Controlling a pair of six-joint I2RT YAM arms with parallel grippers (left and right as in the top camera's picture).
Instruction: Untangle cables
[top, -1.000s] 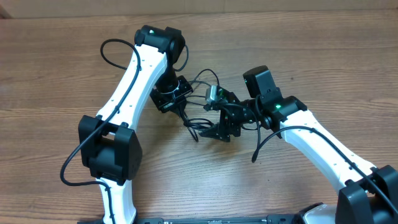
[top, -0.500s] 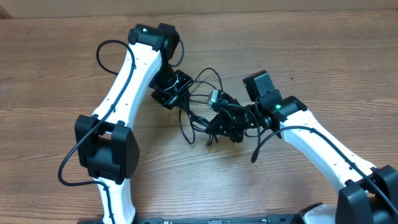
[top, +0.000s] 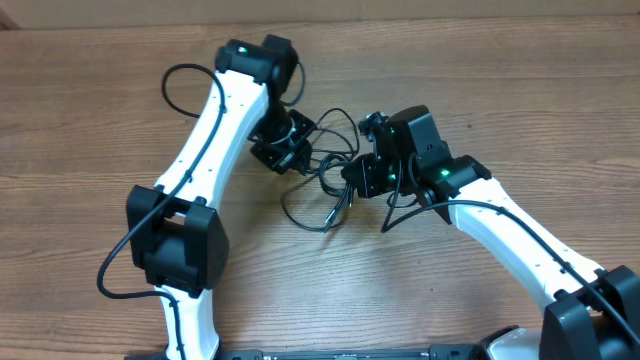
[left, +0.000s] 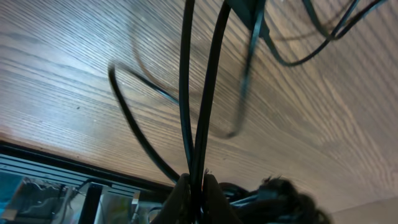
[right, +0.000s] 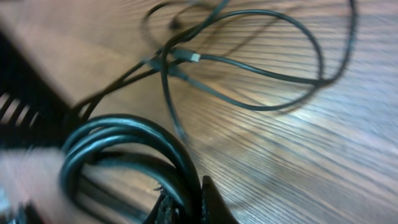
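The cables (top: 300, 205) are thin black cords, looped and crossed on the wooden table between my two grippers. My left gripper (top: 296, 150) is shut on two of their strands, which run up out of its fingertips (left: 181, 190) in the left wrist view. My right gripper (top: 358, 178) is shut on a coiled bundle of the cables (right: 118, 134) and holds it well above the table. Loose loops (right: 261, 62) trail off over the wood, with a small pale-tipped plug (right: 189, 56) among them. One plug end (top: 328, 218) rests on the table.
The wooden table (top: 480, 90) runs out to every side. Thicker black wires (top: 180, 85) arch off the white left arm, and another (top: 400, 215) hangs from the right arm. A dark edge (top: 350, 354) runs along the table's near side.
My right gripper has moved down and across and shut on the cable bundle. The left gripper stayed shut and shifted slightly.
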